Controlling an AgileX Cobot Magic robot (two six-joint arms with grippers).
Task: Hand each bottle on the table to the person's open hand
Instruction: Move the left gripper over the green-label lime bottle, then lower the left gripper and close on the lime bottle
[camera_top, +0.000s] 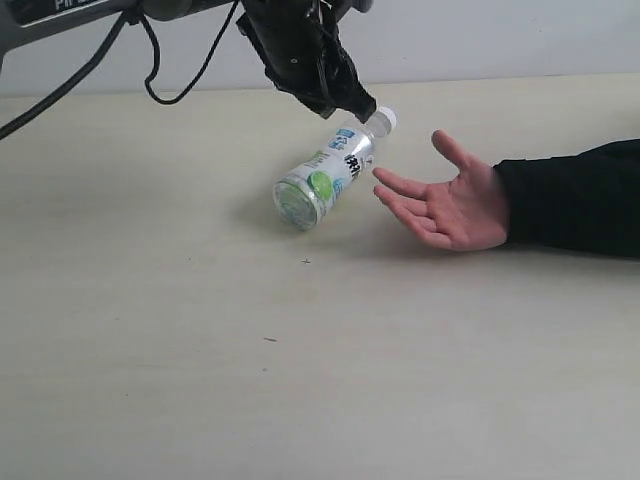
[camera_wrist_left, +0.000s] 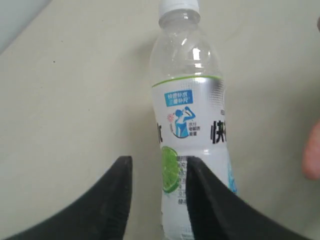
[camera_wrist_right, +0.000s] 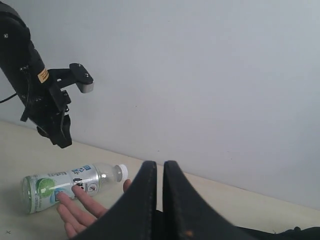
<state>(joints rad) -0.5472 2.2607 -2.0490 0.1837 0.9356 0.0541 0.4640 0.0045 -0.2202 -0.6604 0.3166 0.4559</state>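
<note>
Left wrist view puts the left pincer (camera_wrist_left: 159, 167) nearest you, spread apart with table (camera_wrist_left: 75, 100) and part of a bottle showing in the gap and nothing gripped. Past it, the green-labelled, white-capped bottle (camera_wrist_left: 192, 125) stretches away lengthwise, partly hidden behind one side of the pincer. In the right wrist view your right pincer (camera_wrist_right: 160, 167) is pressed almost closed and empty. Beyond it the person's open hand (camera_wrist_right: 82, 207) lies palm up, fingertips just beside the bottle, which is on its side below the left pincer and apart from it.
</note>
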